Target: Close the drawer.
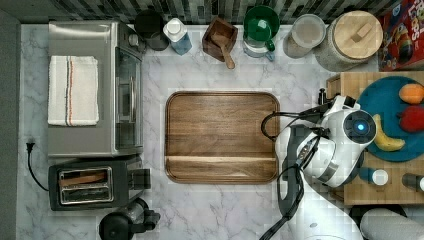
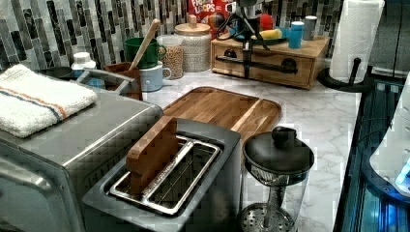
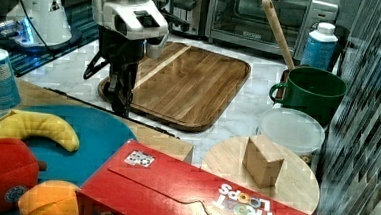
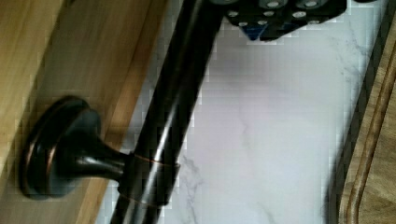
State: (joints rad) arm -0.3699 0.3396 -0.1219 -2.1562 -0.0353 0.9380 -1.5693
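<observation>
Drawer (image 2: 263, 65) handle (image 4: 173, 107) at pincer (image 2: 247, 72)

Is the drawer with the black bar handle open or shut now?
Shut, or nearly: in the left view the light bamboo drawer with thin black bar handle sits flush in its wooden cabinet.

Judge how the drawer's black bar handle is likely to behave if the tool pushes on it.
The bar handle looks like rigid dark metal, so it probably won't flex. Its glossy, rounded surface may let a contact slide off. It stands off the drawer front on a flared post, so a push likely transfers straight into the drawer. The tool sits at the bar.
</observation>
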